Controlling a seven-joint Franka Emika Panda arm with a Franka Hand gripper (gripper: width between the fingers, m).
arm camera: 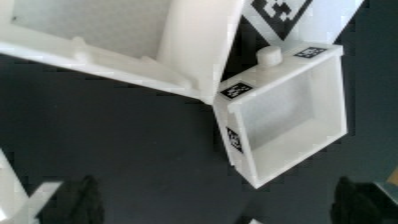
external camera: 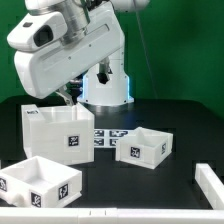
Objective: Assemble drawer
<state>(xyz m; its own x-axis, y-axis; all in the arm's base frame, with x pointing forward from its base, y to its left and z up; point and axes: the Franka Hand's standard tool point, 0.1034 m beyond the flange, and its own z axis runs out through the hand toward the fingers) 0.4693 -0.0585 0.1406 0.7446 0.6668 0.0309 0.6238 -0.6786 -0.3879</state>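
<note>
Hand (arm camera: 217,188) spread in wrist view; front tray (external camera: 40,182) exterior view only.

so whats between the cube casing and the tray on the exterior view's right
The marker board lies between the casing and that tray, its tags partly showing; the exterior view shows it.

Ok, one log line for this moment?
gripper: open, empty | casing: upright on table | near tray, far tray: loose, outside casing | grasp: none yet
</note>
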